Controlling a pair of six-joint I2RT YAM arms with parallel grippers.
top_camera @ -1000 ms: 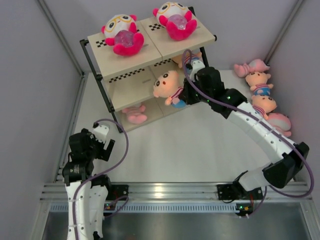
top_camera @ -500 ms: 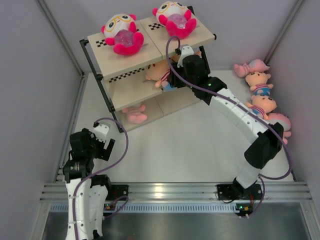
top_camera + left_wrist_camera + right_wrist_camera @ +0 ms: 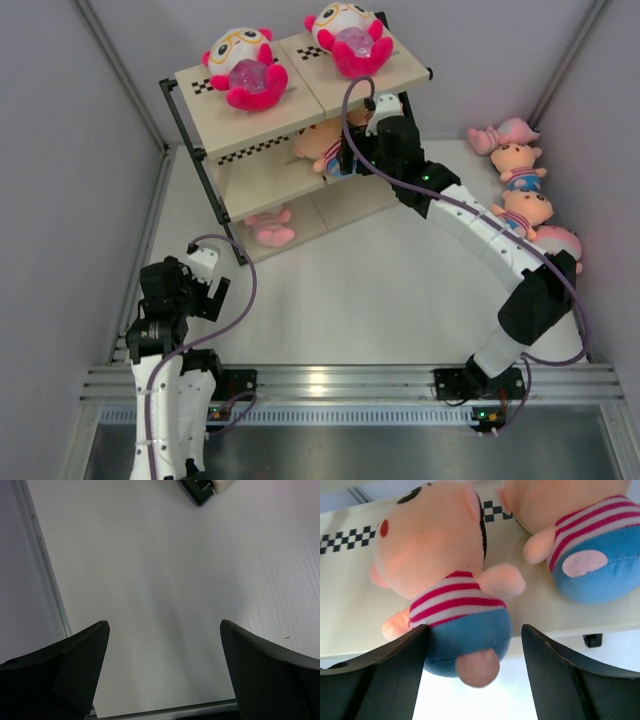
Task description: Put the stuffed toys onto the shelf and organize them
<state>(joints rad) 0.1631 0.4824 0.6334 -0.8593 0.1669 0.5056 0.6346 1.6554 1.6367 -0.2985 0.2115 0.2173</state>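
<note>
Striped doll (image 3: 455, 600): likely soft, light; you grip its blue bottom.
Right gripper (image 3: 475, 628): spread, flanking it.
Left gripper (image 3: 164, 623): spread, empty.

Peach doll (image 3: 445, 595), red-striped shirt, blue bottom

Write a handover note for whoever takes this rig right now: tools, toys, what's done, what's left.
Tools: left tool open, empty, over the table. Right tool open at the shelf's middle tier, fingers either side of a peach doll lying there beside a second peach doll.
Done: two hot-pink dolls on the top tier, one pale pink doll on the bottom.
Left: four toys by the right wall, two pale pink and two peach.
</note>
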